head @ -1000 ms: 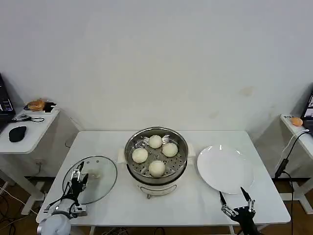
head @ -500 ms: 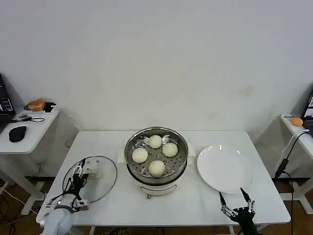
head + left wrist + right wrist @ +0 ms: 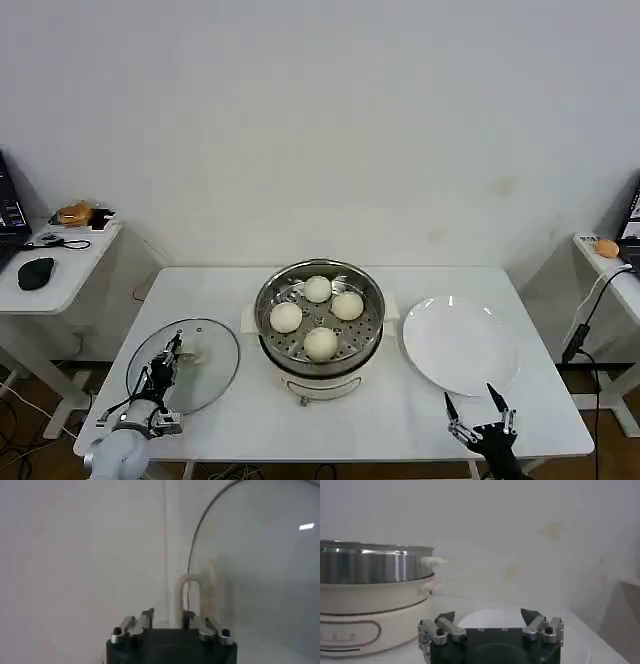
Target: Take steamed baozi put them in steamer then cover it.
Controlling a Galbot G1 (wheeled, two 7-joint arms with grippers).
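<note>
Four cream-white baozi (image 3: pixel 320 343) lie on the perforated tray inside the shiny steel steamer (image 3: pixel 268 296) at the table's middle. The steamer (image 3: pixel 375 567) also appears in the right wrist view. The clear glass cover (image 3: pixel 205 385) lies flat on the table to its left, with its beige bar handle (image 3: pixel 193 355) up. My left gripper (image 3: pixel 172 347) hovers over the cover. In the left wrist view the handle's bar stands between the left gripper's fingers. My right gripper (image 3: pixel 470 400) waits open at the front right, empty.
A flat white plate (image 3: pixel 460 345) sits bare to the right of the steamer and shows ahead of the right gripper (image 3: pixel 488 615) as a pale plate (image 3: pixel 515 617). Small side tables with clutter stand off both ends of the white table (image 3: pixel 400 420).
My left gripper has shifted slightly over the cover, toward its handle. The cover, steamer and baozi have stayed put, and the right gripper has barely moved.
</note>
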